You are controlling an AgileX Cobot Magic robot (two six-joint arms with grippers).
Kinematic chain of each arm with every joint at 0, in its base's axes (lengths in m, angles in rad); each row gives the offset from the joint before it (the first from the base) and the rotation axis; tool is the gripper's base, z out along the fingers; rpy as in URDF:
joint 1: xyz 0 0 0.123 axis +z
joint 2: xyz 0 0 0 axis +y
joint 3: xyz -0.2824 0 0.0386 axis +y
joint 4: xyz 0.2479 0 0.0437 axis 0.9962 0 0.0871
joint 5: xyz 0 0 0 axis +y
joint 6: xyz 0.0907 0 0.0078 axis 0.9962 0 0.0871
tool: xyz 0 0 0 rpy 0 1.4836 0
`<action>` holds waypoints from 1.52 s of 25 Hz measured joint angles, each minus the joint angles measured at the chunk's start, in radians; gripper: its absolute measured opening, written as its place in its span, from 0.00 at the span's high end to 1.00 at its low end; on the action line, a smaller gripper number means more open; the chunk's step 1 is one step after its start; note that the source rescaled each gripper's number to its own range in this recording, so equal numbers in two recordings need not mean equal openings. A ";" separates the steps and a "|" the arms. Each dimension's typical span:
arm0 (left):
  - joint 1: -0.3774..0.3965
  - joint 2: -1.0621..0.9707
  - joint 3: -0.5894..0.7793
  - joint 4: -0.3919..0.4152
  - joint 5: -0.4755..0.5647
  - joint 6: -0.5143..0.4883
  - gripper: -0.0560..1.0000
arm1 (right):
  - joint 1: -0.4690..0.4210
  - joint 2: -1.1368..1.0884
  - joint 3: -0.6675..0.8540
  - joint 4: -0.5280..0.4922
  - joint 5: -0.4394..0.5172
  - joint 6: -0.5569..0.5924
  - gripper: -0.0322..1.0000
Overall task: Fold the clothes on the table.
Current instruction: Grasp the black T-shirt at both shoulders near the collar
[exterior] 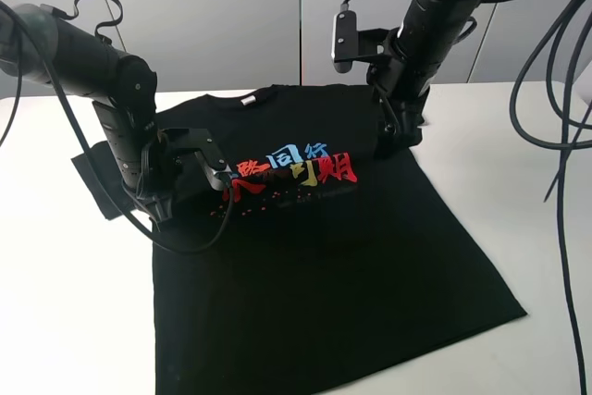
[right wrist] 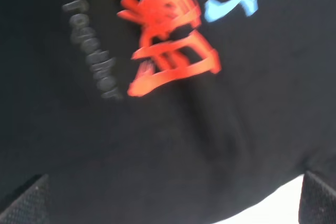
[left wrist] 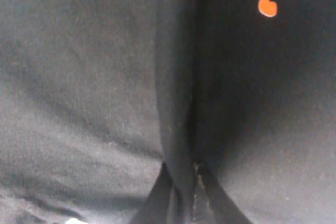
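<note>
A black T-shirt (exterior: 314,265) with a red, blue and yellow print (exterior: 301,168) lies face up on the white table (exterior: 65,302), collar at the far side. My left gripper (exterior: 220,182) is at the shirt's left side beside the print. In the left wrist view it (left wrist: 181,195) is shut on a raised ridge of the black fabric (left wrist: 176,103). My right gripper (exterior: 396,141) is over the shirt's right shoulder edge. In the right wrist view its fingers (right wrist: 21,203) stand wide apart beside the print (right wrist: 168,51), holding nothing.
The shirt's left sleeve (exterior: 97,178) sticks out under the left arm. Black cables (exterior: 555,90) hang at the right. A grey panelled wall (exterior: 231,16) stands behind the table. Bare table (exterior: 536,228) lies to the right of the shirt.
</note>
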 joint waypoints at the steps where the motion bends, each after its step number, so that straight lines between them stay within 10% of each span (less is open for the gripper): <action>1: 0.000 0.000 0.000 0.002 0.010 0.012 0.94 | 0.007 0.007 0.000 -0.013 -0.009 -0.002 0.00; 27: -0.091 -0.005 0.043 0.088 0.090 0.102 0.92 | 0.005 0.245 -0.142 -0.035 -0.093 -0.088 0.00; 38: -0.091 -0.005 0.044 0.086 0.092 0.102 0.92 | -0.009 0.317 -0.164 -0.035 -0.072 -0.022 0.42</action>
